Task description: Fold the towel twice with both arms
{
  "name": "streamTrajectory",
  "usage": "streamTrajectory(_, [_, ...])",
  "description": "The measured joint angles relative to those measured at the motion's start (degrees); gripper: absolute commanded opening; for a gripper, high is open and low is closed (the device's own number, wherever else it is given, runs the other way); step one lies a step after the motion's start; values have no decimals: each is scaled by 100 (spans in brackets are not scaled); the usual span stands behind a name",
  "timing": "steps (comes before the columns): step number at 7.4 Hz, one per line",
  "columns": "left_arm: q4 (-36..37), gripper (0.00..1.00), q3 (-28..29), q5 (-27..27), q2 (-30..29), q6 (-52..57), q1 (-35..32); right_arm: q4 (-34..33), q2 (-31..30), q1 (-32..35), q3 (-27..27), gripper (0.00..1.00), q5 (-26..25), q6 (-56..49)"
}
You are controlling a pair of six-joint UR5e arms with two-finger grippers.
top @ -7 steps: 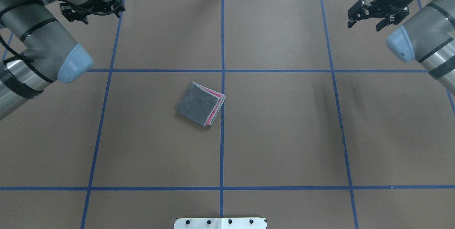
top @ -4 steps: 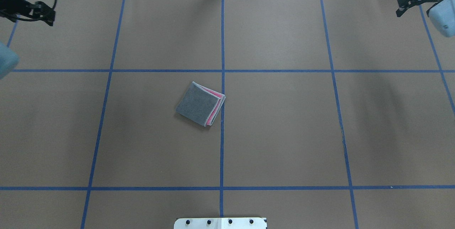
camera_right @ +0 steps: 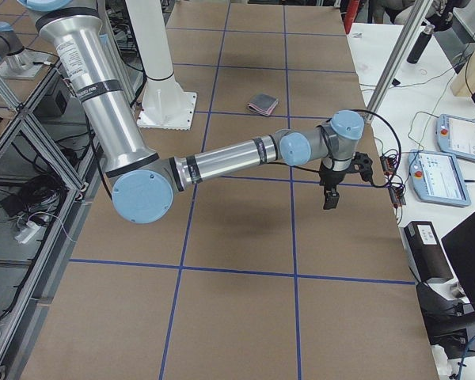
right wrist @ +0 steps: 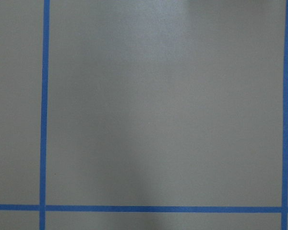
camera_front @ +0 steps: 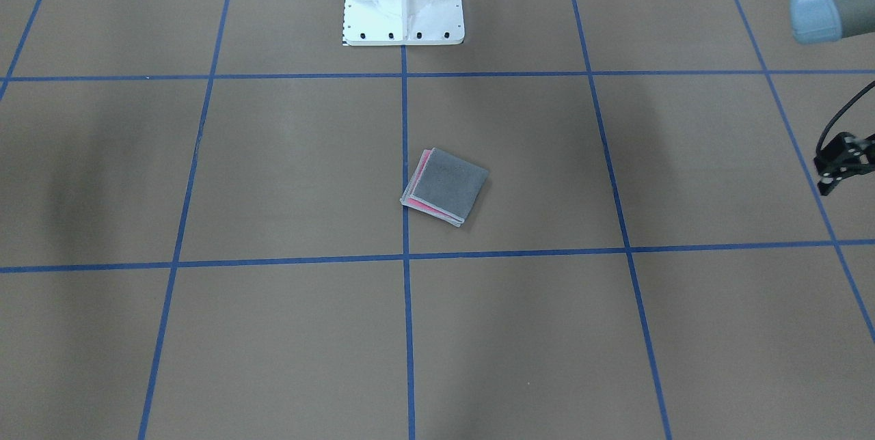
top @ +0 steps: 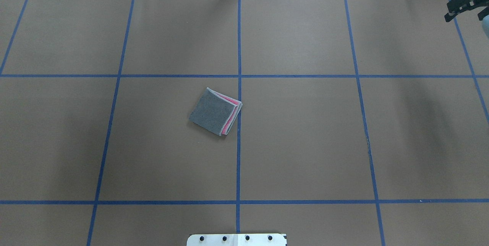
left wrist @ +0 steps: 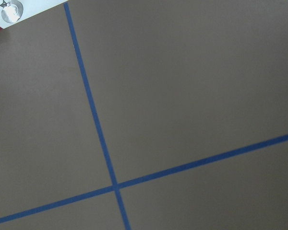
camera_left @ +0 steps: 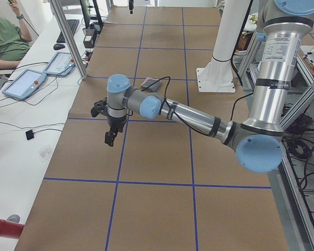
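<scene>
The towel (top: 212, 113) lies folded into a small square near the table's middle, dark grey face up, with pink layers showing at its right edge. It also shows in the front view (camera_front: 448, 184) and both side views (camera_left: 150, 83) (camera_right: 263, 104). My left gripper (camera_front: 844, 167) hovers open and empty near the table's far left edge (camera_left: 102, 125), outside the overhead view. My right gripper (top: 464, 13) hovers open and empty at the far right corner (camera_right: 344, 182). Both are far from the towel. The wrist views show brown table and blue tape, with a bit of white bench and a red object at the left one's top left corner.
The white pedestal base (camera_front: 403, 9) stands at the robot's side of the table (top: 237, 239). Blue tape lines (top: 239, 47) divide the brown surface. Control tablets lie on the side benches (camera_left: 23, 83) (camera_right: 459, 138). A seated person (camera_left: 5, 42) is beyond the left bench.
Both arms have drawn outward from the table's far corners. The left arm has left the overhead view and the right gripper has moved to the right edge. The towel has not moved.
</scene>
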Motion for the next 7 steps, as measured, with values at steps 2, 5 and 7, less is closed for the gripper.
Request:
streamTrajectory(2, [-328,100,278,-45,511,306,-210,144,-440,74,230,99,6,-27])
streamTrajectory(5, [-359,100,426,-618,836,346,-545,-578,-761,805,564,99,470,-817])
streamTrajectory(7, [-314,100,442,-846,889,350,-802,-1704,-799,1306,877,99,533,-1973])
